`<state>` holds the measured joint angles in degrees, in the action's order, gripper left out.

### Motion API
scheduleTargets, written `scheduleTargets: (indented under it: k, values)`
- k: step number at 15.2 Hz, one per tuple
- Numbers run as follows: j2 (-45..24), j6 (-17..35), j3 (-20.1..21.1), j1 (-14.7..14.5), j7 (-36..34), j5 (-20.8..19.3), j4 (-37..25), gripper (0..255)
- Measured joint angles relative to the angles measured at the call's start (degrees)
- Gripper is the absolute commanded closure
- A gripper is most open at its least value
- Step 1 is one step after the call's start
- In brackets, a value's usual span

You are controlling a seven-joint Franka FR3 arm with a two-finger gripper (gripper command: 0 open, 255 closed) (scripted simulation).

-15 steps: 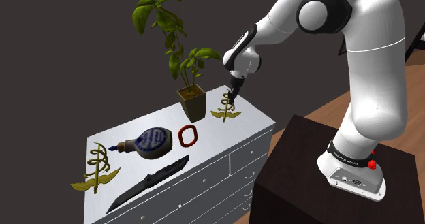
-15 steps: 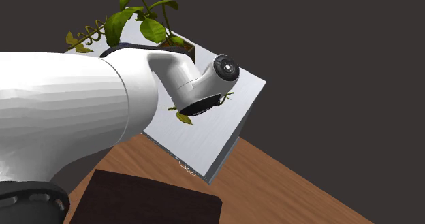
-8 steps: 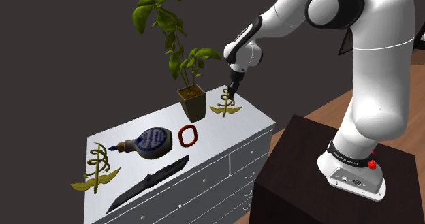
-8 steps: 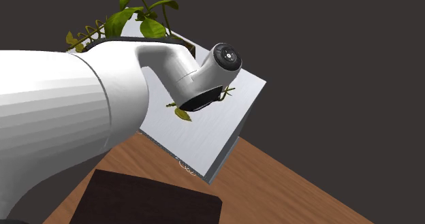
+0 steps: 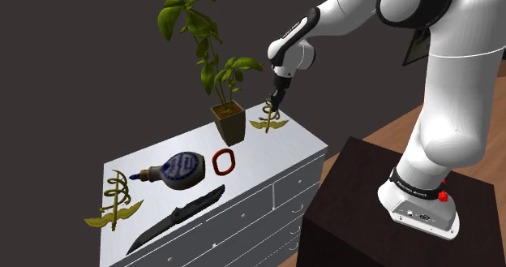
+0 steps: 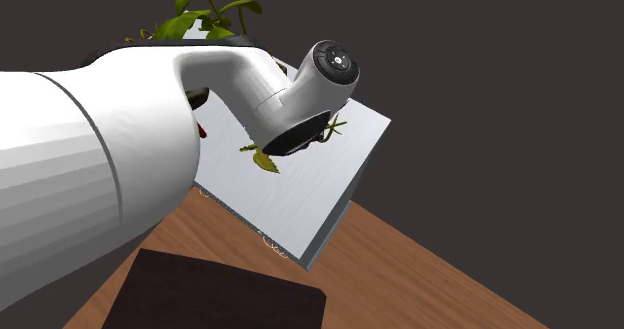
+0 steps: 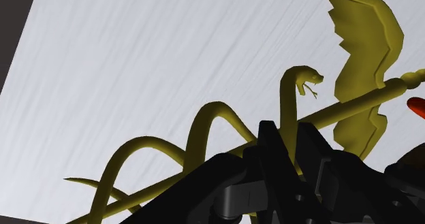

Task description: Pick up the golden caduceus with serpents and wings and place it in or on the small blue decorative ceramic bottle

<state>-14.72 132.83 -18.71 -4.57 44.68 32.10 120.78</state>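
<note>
Two black fingers (image 7: pixel 270 144) of the tool (image 5: pixel 275 103) are clasping the golden caduceus (image 5: pixel 268 124) narrowly at its serpent coils, holding it flat beside the potted plant (image 5: pixel 228 121). The blue bottle (image 5: pixel 180 169) is lying on the desk (image 5: pixel 261 155), well apart from the caduceus, next to a red ring (image 5: pixel 223 161).

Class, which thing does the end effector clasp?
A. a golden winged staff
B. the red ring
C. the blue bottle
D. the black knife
A: in the wrist view the black fingers of the end effector are closed on the golden winged staff.
</note>
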Motion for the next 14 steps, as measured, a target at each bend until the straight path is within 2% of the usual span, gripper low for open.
scheduleTargets:
  k: [14]
  values:
    - [6.4,-7.8,-1.5,-0.7,-6.0,-5.9,-3.1,255]
